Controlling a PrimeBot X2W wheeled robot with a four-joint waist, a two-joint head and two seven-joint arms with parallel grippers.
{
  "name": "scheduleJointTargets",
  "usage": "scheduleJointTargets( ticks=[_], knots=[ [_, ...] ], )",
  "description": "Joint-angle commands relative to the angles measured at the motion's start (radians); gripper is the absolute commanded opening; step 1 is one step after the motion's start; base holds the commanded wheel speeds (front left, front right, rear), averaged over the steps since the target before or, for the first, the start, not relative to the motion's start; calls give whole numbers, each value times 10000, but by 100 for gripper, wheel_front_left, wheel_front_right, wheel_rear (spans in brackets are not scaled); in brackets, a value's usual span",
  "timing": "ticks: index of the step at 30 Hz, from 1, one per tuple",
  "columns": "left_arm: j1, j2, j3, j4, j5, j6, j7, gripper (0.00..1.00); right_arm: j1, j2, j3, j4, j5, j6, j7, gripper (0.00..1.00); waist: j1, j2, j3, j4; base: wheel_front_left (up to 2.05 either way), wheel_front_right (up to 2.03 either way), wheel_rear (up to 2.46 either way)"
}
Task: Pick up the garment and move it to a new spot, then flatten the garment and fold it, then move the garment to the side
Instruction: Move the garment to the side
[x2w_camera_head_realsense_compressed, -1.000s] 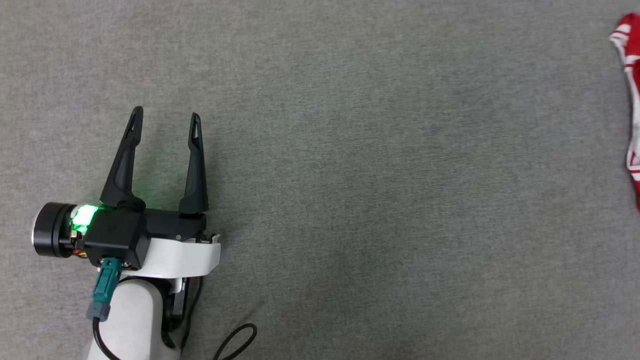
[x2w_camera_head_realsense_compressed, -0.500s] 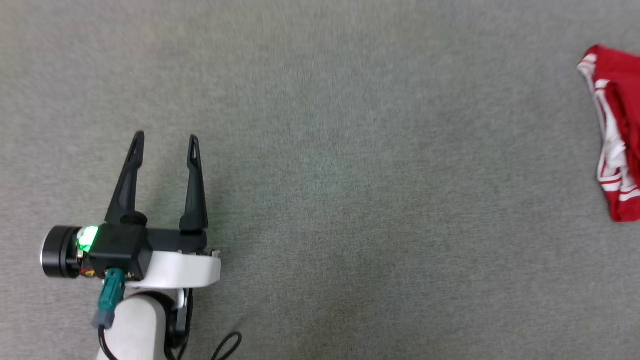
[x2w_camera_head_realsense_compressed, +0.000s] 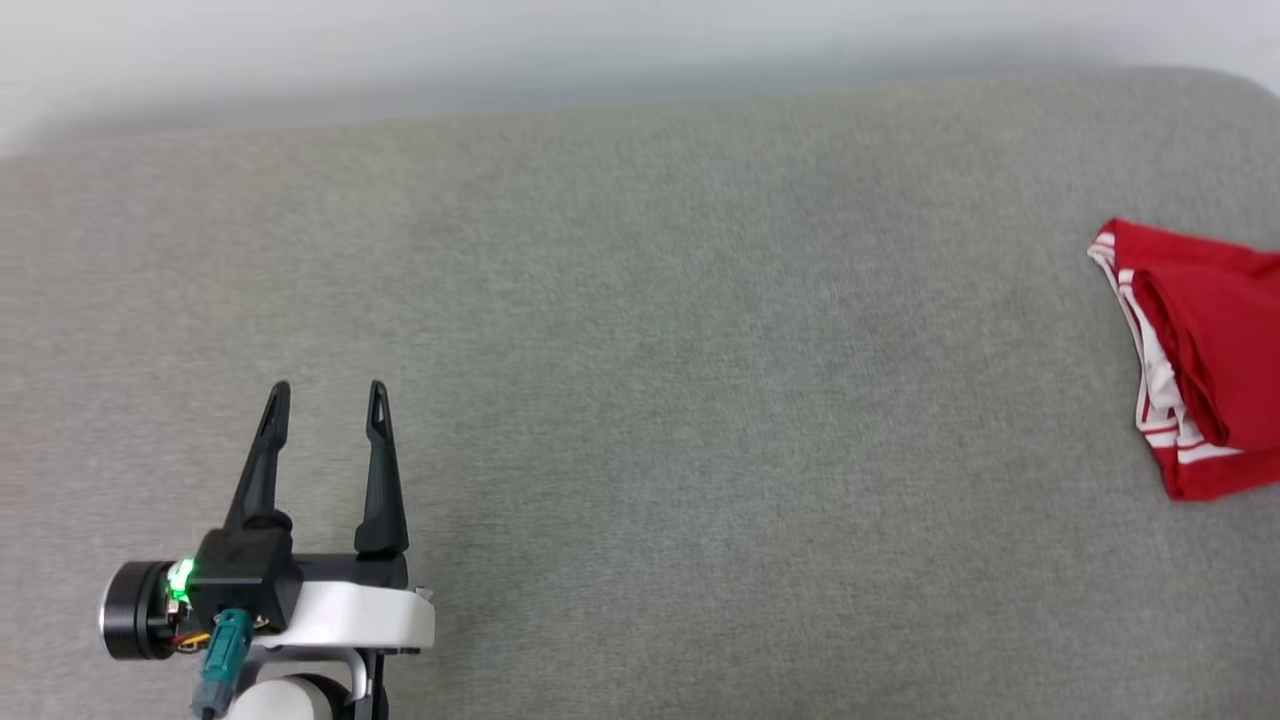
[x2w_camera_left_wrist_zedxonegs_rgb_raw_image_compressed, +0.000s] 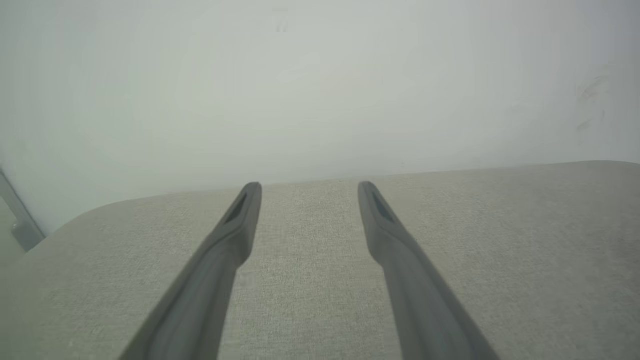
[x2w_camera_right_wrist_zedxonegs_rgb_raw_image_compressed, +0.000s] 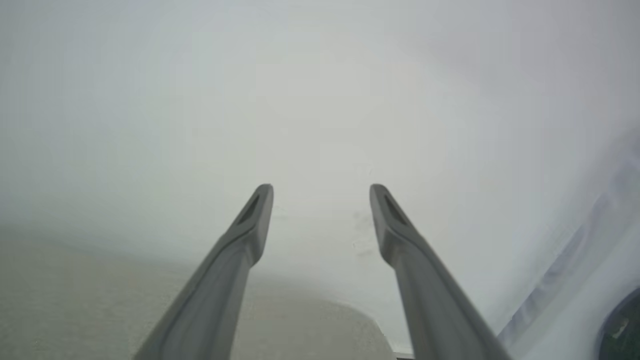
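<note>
L gripper (x2w_camera_head_realsense_compressed: 325, 400) at 8 o'clock & R gripper (x2w_camera_right_wrist_zedxonegs_rgb_raw_image_compressed: 320, 192) both wide, empty; red garment (x2w_camera_head_realsense_compressed: 1205, 330) at 3 o'clock on grey pad (x2w_camera_head_realsense_compressed: 700, 350).

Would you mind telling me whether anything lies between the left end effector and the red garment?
Nothing visible does. The open left end effector and the garment, at the head view's right edge, have just the grey surface between them.

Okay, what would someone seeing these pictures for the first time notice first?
The red garment with red-and-white striped trim stands out, lying at the far right of the grey fabric surface. At lower left of the head view, the left gripper sits open and empty, a green light glowing on its base, far from the garment.
</note>
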Motion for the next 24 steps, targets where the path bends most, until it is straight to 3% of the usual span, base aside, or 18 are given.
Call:
scheduleJointTargets(
  ticks=[1, 13, 17, 24],
  knots=[
    [186, -26, 44, 61, -38, -7, -23, 100, 386, 467, -107, -372, -169, -10, -153, 100, 2, 0, -419, 324, 0, 0, 0],
    [672, -188, 119, 485, -165, -118, -23, 100, 3423, 3264, -389, -2819, -722, -10, -353, 100, 2, 0, -1403, 991, 0, 0, 0],
    [799, -221, 158, 601, -176, -126, -23, 100, 4628, 3861, -275, -3090, -676, -9, -352, 100, 2, 0, -1643, 1076, 0, 0, 0],
    [1113, -279, 187, 888, -332, -227, -23, 100, 6258, 4368, -524, -3294, -687, -9, -355, 100, 2, 0, -2035, 1047, 0, 0, 0]
  ],
)
